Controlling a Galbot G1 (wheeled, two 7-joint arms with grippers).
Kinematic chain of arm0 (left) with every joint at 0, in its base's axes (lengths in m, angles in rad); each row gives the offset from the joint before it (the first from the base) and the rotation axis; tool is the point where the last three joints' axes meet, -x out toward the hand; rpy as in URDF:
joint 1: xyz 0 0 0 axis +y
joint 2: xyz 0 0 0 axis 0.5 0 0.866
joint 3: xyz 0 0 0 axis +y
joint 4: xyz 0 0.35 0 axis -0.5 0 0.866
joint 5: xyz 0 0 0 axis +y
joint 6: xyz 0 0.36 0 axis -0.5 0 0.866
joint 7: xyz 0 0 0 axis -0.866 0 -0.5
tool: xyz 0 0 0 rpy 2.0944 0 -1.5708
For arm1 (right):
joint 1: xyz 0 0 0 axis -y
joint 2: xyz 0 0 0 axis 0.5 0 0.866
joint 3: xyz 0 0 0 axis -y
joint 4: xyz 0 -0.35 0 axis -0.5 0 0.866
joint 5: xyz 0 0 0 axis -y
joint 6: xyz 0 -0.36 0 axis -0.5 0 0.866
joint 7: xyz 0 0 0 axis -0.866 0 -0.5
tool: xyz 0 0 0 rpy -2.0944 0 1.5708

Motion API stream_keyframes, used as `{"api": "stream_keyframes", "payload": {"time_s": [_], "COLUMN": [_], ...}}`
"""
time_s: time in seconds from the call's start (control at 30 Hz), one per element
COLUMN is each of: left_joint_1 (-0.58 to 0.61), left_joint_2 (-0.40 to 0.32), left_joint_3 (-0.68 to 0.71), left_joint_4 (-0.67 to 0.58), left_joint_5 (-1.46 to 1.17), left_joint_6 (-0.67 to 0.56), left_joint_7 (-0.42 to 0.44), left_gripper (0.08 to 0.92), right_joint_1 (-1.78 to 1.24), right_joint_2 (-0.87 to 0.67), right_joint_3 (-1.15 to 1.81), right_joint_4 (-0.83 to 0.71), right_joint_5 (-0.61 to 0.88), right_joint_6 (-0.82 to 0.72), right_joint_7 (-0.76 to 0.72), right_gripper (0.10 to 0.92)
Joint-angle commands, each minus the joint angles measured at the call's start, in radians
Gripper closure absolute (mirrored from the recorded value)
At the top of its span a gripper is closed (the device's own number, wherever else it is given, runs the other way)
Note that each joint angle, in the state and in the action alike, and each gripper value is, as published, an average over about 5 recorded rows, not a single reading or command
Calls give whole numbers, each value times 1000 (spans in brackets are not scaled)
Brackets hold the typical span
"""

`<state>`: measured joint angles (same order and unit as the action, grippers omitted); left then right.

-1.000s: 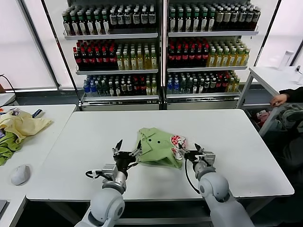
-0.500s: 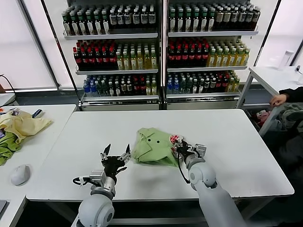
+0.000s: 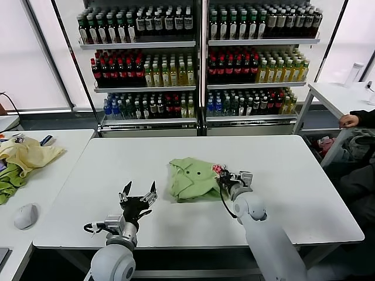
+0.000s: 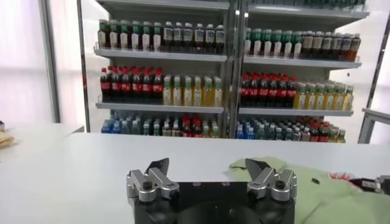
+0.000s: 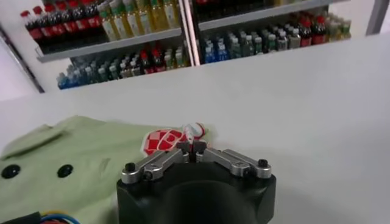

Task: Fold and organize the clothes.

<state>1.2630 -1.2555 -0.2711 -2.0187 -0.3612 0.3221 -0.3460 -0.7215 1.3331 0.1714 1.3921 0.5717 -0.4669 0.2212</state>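
Observation:
The light sage-green T-shirt [image 3: 192, 179] lies bunched and partly folded on the white table [image 3: 117, 164], with its red-and-white patch [image 3: 217, 169] at its right edge. My right gripper [image 3: 226, 179] is at that edge, shut on a pinch of cloth beside the patch [image 5: 163, 141]; the closed jaws show in the right wrist view [image 5: 192, 146]. My left gripper [image 3: 138, 195] is open and empty, well above the table, a short way left of the shirt. In the left wrist view its fingers [image 4: 209, 167] stand wide apart, with the shirt [image 4: 332, 190] beyond them.
A side table on the left holds a pale yellow cloth [image 3: 29, 153], a darker green cloth [image 3: 7, 182] and a mouse [image 3: 24, 215]. Shelves of bottles [image 3: 199, 64] stand behind. A person's hand [image 3: 350, 120] rests on another table at the far right.
My left gripper has drawn back to the left, open. My right gripper has closed on the shirt's right edge; the shirt lies flatter.

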Motion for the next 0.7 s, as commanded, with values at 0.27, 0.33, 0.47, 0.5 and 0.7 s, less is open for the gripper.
{"api": "stream_keyframes", "payload": {"time_s": [0.27, 0.33, 0.47, 0.5, 0.7], "left_joint_1": [11, 10, 11, 12, 33], "left_joint_2": [10, 12, 13, 13, 8], "left_joint_3": [7, 10, 13, 13, 17], "left_joint_4": [-12, -14, -18, -20, -29], "left_joint_5": [1, 4, 13, 14, 25], "left_joint_6": [0, 0, 0, 0, -6], "left_joint_7": [8, 10, 15, 16, 27], "left_gripper": [177, 177, 177, 177, 177], "right_joint_1": [250, 231, 85, 39, -247], "right_joint_2": [-125, -135, -163, -170, -188], "right_joint_3": [-91, -72, -5, 15, 162], "right_joint_4": [-220, -205, -52, -4, 294], "right_joint_5": [-402, -425, -404, -402, -410], "right_joint_6": [129, 188, 263, 278, 346], "right_joint_7": [-339, -360, -335, -319, -195], "right_gripper": [899, 899, 854, 825, 653]}}
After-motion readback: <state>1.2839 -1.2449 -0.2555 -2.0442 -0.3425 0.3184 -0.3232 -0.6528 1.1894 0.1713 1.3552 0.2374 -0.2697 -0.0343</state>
